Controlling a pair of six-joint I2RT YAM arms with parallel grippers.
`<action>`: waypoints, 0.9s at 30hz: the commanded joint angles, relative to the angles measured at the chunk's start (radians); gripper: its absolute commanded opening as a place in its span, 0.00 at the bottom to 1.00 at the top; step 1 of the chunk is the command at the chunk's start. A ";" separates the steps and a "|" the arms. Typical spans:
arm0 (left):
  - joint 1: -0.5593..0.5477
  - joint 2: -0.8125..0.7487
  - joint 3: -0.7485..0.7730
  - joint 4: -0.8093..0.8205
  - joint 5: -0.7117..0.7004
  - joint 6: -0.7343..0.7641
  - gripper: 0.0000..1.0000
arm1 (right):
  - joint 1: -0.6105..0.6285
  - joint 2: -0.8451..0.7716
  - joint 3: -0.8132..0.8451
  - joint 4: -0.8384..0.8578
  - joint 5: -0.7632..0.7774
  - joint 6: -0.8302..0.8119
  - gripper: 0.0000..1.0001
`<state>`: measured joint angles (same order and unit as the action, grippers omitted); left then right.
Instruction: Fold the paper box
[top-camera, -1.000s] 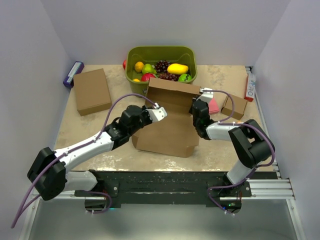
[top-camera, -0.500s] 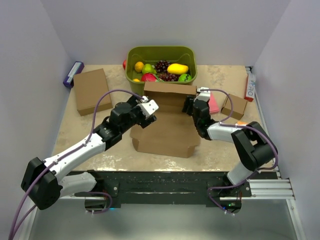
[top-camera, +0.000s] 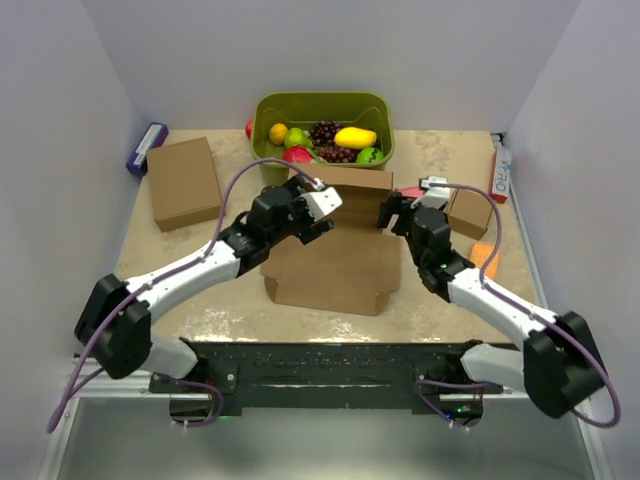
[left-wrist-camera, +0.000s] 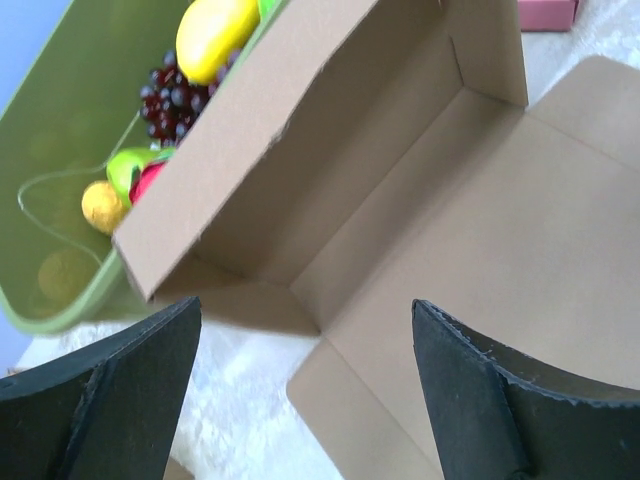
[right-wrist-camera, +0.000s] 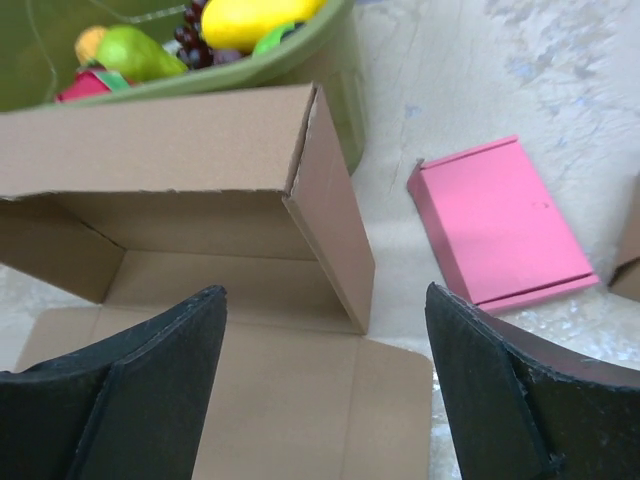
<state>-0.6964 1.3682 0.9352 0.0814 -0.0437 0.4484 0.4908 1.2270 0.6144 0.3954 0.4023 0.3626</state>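
Right tool (top-camera: 390, 212) newly off paper box (top-camera: 335, 268)

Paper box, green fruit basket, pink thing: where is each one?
paper box (top-camera: 335, 270), top view, its flat front panel.
green basket (top-camera: 322, 97), top view, its far rim.
pink thing (right-wrist-camera: 500, 225), right wrist view, its flat middle.
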 joint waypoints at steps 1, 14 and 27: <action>-0.034 0.107 0.122 0.057 -0.035 0.064 0.90 | -0.030 -0.127 0.005 -0.151 0.026 0.018 0.84; -0.043 0.410 0.344 0.092 -0.113 0.202 0.86 | -0.144 -0.380 0.019 -0.320 -0.105 0.024 0.86; -0.049 0.410 0.309 0.173 -0.186 0.243 0.26 | -0.146 -0.382 0.041 -0.331 -0.154 0.050 0.85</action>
<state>-0.7410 1.7973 1.2613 0.2241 -0.2195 0.6903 0.3504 0.8459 0.6144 0.0650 0.2695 0.3939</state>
